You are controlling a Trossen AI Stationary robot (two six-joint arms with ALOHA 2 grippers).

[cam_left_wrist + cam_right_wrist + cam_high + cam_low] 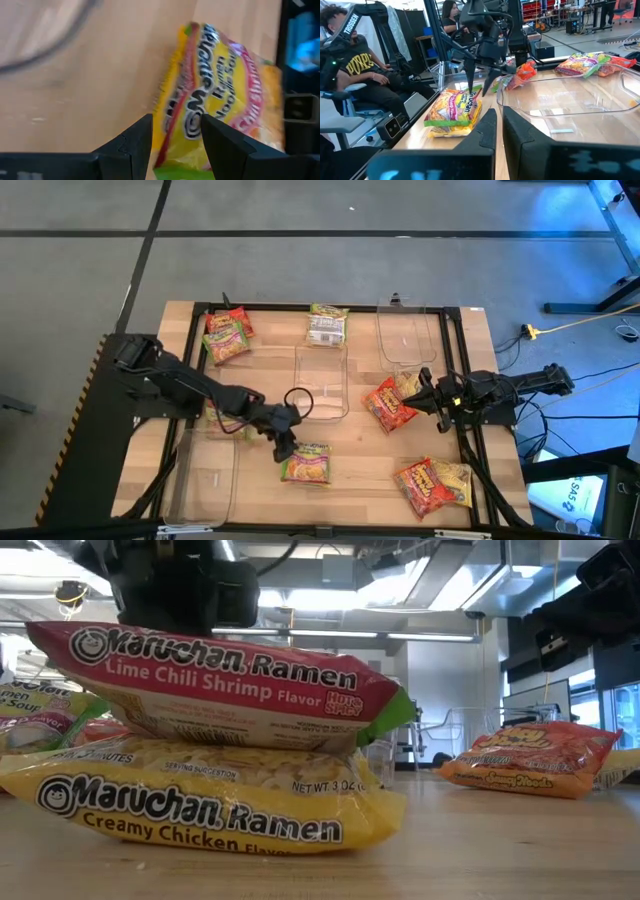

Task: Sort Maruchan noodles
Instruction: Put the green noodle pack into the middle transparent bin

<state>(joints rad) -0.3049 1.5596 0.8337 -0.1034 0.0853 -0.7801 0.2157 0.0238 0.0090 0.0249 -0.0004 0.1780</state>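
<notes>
Crinkly plastic ramen packets are spread over the wooden table (350, 442). A green-edged yellow packet (306, 466) lies flat near the front edge. The left gripper (283, 448) is poised just above its end, fingers (134, 142) parted and empty. The right gripper (418, 394) is held pinched shut near the right edge, beside a red packet (389, 406). Clear plastic rectangular bins (321, 380) stand at the centre.

Wooden table (350, 442) carries scattered ramen packets (306, 466) and clear bins (321, 380).
</notes>
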